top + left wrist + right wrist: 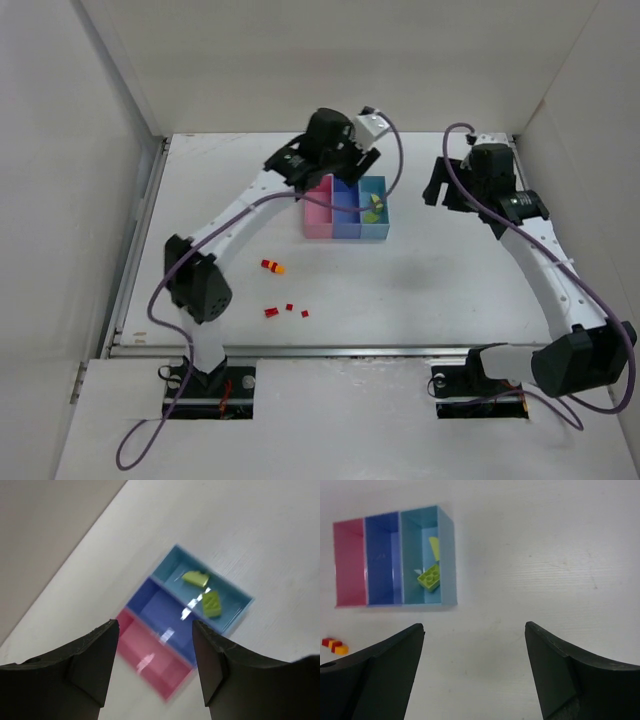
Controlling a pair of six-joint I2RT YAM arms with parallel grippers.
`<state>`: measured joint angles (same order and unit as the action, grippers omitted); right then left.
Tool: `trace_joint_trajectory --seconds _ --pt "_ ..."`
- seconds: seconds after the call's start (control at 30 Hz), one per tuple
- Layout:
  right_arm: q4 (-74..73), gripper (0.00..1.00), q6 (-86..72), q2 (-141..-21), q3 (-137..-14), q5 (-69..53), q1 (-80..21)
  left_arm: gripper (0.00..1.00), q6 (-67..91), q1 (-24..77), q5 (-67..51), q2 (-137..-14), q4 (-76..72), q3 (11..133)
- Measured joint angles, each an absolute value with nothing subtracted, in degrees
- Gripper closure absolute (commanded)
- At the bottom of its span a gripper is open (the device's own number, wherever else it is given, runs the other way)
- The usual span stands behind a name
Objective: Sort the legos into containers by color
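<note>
The containers form one joined tray: a pink bin (318, 215), a blue bin (346, 212) and a light cyan bin (379, 228). Two yellow-green legos (196, 578) (212, 604) lie in the cyan bin (235, 611). My left gripper (155, 625) hangs open above the pink bin (150, 660) and the blue one, with nothing between its fingers. My right gripper (474, 626) is open over bare table to the right of the tray. A red and orange cluster (272, 266) and three small red legos (270, 312) lie on the table in front of the tray.
White walls enclose the table on the left, back and right. The left arm (240, 215) reaches diagonally from its base past the left of the loose bricks toward the tray. The right arm (545, 260) curves along the right side.
</note>
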<state>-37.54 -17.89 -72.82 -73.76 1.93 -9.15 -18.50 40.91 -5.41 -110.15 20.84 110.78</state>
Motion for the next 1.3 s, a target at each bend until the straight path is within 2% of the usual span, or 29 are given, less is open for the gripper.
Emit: trace_joint_trajectory --seconds 0.13,0.23,0.4,0.53,0.57,0.6,0.63,0.7,0.83,1.0,1.07,1.2,1.3 --pt "-35.44 0.08 -14.48 -72.84 -71.68 -1.26 -15.84 0.43 -27.57 33.78 -6.31 -92.23 22.22 94.17" --pt "-33.58 0.08 -12.97 -72.84 -70.72 -7.09 -18.79 0.44 -41.65 29.5 -6.63 -77.34 26.09 80.93" --pt "-29.93 0.08 -12.93 -74.43 -70.11 -13.1 -22.15 0.45 -55.22 34.22 -11.66 -64.49 36.93 67.07" --pt "-29.34 0.08 -13.15 -76.03 -67.44 -12.93 -29.45 0.45 -57.23 35.27 -14.57 -63.68 40.1 58.41" --pt "-29.45 0.08 -13.41 -76.14 -66.59 -12.93 -30.7 0.42 -57.36 35.24 -14.55 -63.68 40.34 56.25" --pt "-29.5 0.08 -13.74 -76.23 -65.87 -12.82 -31.64 0.33 -57.45 35.24 -14.41 -63.68 41.06 54.46" --pt "-29.52 0.08 -13.96 -76.23 -65.36 -12.43 -32.27 0.3 -57.71 35.27 -14.33 -63.68 41.71 52.93" --pt "-29.56 0.08 -14.52 -76.29 -64.82 -11.25 -33.41 0.3 -58.08 36.27 -13.65 -63.51 42.87 50.33" --pt "-29.63 0.08 -15.05 -77.54 -64.79 -8.05 -35.33 0.22 -57.45 40.12 -12.99 -63.13 44.45 47.18" --pt "-30.22 0.08 -15.44 -78.65 -64.75 -5.52 -36.84 0.21 -53.15 43.18 -12.73 -65.34 43.51 46.89" --pt "-30.5 0.08 -15.81 -78.32 -64.71 -4.38 -36.84 0.24 -50.74 43.79 -11.27 -68.18 41.47 46.24" --pt "-31.18 0.08 -16.27 -76.66 -64.6 -2.31 -36.84 0.24 -47.53 44.03 -8.82 -73.06 39.07 43.99" --pt "-31.35 0.08 -16.32 -75.35 -64.55 -1.08 -36.84 0.29 -45.87 44.29 -8.56 -74.19 38.7 42.87"
